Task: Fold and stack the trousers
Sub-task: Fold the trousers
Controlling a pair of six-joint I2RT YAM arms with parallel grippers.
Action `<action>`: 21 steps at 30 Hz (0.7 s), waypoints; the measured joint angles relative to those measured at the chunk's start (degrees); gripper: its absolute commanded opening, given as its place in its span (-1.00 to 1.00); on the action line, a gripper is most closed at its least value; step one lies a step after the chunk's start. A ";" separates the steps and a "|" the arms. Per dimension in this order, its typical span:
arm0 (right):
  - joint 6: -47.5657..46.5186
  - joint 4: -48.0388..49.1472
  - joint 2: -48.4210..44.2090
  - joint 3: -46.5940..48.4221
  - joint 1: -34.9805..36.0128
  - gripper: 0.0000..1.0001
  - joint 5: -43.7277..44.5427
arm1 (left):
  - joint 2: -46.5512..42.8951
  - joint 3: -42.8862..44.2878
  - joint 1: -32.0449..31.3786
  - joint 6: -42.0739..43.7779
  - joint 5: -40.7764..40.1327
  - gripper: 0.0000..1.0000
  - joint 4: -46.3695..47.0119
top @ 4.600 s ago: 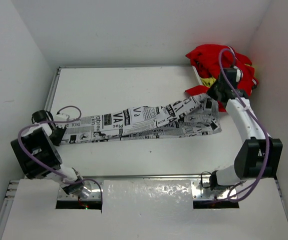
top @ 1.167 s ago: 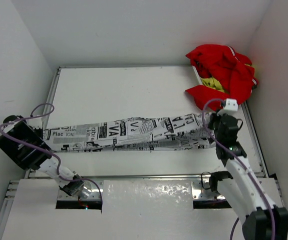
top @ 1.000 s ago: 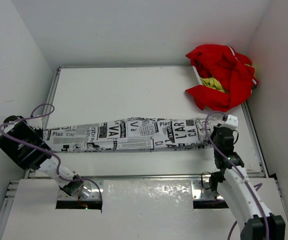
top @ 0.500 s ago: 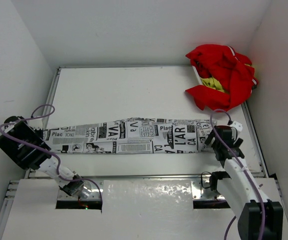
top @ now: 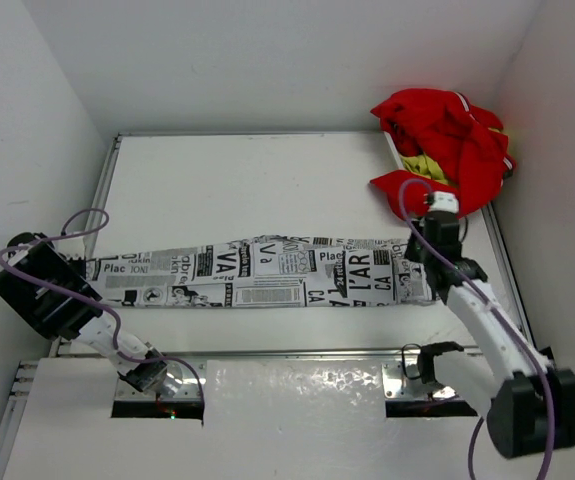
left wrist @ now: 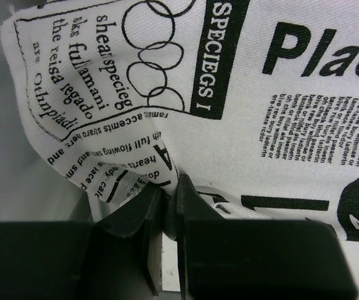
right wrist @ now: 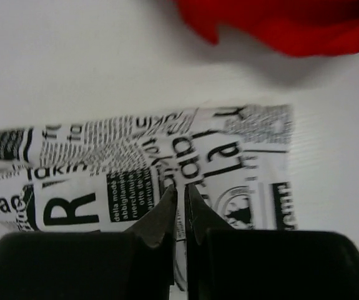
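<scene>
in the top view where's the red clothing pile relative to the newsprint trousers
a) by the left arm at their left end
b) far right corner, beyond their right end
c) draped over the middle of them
b: the red pile sits in the far right corner of the table, while the trousers lie stretched left to right nearer the arms.

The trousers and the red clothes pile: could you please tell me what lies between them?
A bare strip of white table, clearest in the right wrist view, separates the trousers from the red clothes.

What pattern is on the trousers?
The trousers are white with black newspaper-style print: headlines, text columns, small pictures. Sharpest in the left wrist view.
</scene>
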 measured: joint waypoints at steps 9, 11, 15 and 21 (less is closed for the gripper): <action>3.08 2.16 27.56 1.31 2.27 -1.00 -7.37 | -0.02 0.94 0.28 -1.73 0.87 -1.00 -0.61; 3.93 2.29 29.99 3.45 1.40 -1.00 -7.32 | -0.02 1.31 0.39 -2.05 0.92 -0.86 -1.01; 7.02 2.78 32.59 5.35 -1.81 -1.00 -8.87 | 0.00 2.56 1.88 -2.93 2.05 -0.44 -2.78; 7.65 3.08 32.57 5.31 -4.37 -1.00 -9.57 | 0.09 8.44 7.39 -4.22 6.67 -0.03 -5.66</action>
